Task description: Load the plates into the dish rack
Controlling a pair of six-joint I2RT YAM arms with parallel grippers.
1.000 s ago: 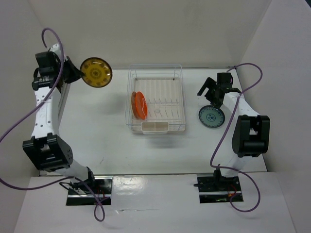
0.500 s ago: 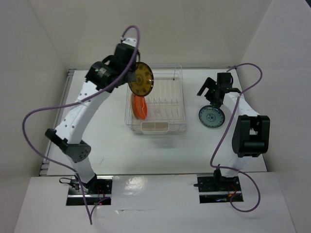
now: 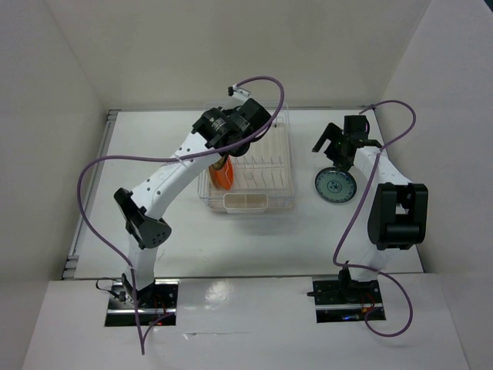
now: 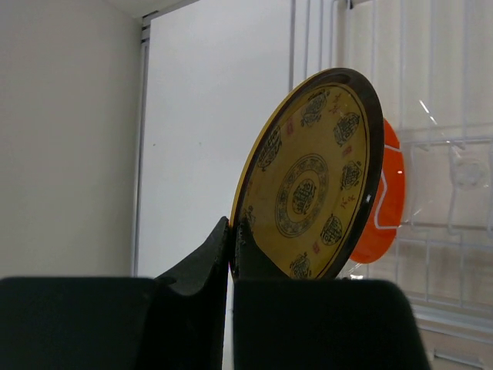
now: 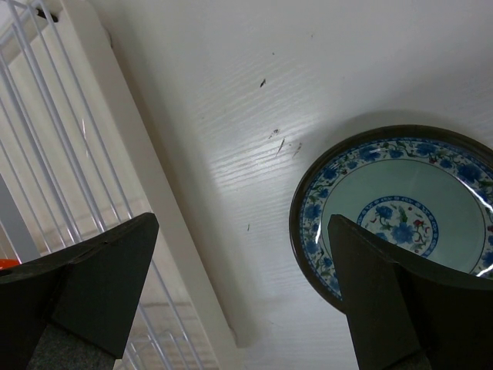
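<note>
My left gripper is shut on the lower rim of the yellow plate with brown pattern, holding it on edge. It hangs over the left part of the dish rack. Right behind it, the orange plate stands upright between the tines, also seen from above. In the top view the left wrist hides the yellow plate. The white plate with blue-green pattern lies flat on the table right of the rack. My right gripper stands open above the table just beyond the plate's far edge, holding nothing.
A small beige holder sits at the rack's near end. The rack's white edge runs close to the left of my right gripper. White walls enclose the table on the left, back and right.
My left arm swung from the far left corner rightward with the yellow plate, ending over the rack beside the orange plate. The right arm stayed still.
</note>
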